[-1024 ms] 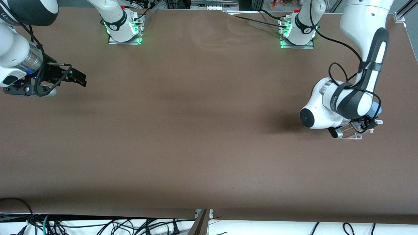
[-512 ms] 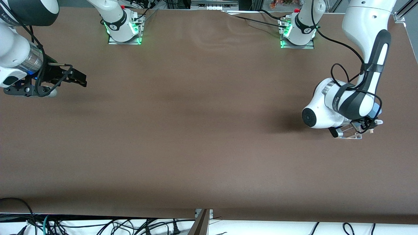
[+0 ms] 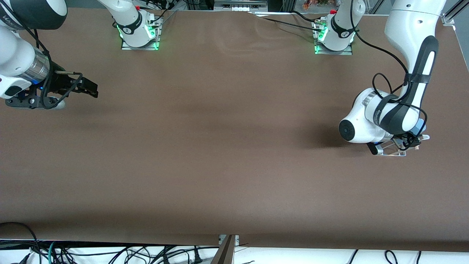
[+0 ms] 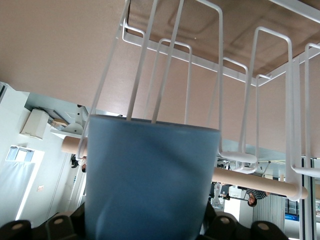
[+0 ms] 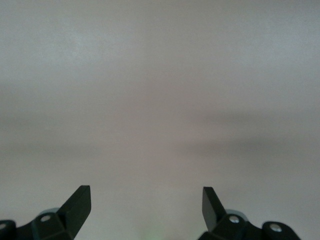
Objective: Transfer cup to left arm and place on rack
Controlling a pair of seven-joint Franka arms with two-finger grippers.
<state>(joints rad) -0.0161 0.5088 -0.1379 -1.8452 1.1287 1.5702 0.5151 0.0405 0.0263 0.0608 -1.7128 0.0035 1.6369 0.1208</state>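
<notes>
Little has moved since a second ago: the left arm (image 3: 417, 73) has drifted its wrist slightly nearer the front camera, staying low over the rack. The right arm (image 3: 22, 62) is almost where it was.

- The cup (image 4: 150, 180), light blue, sits in the left gripper (image 3: 409, 141) and fills the lower part of the left wrist view.
- From the front only a sliver of blue shows past the wrist.
- The cup is up against the rack (image 4: 220, 75), at the left arm's end of the table. White wire hooks run to the cup's upper edge and vanish there. Whether they go inside it cannot be told.
- A pale wooden dowel (image 4: 260, 182) crosses the rack just past the cup.
- From the front, the rack's base (image 3: 392, 152) pokes out under the wrist, on the brown table (image 3: 220, 128).
- Left claw: the cup hides its tips. Clamped or loosened, cannot tell.
- The right gripper (image 3: 89, 88) waits over the table at the right arm's end. Its black fingers (image 5: 80, 200) stand wide apart with nothing between them.
- Both arm bases (image 3: 139, 35) glow green along the edge of the table farthest from the front camera.
</notes>
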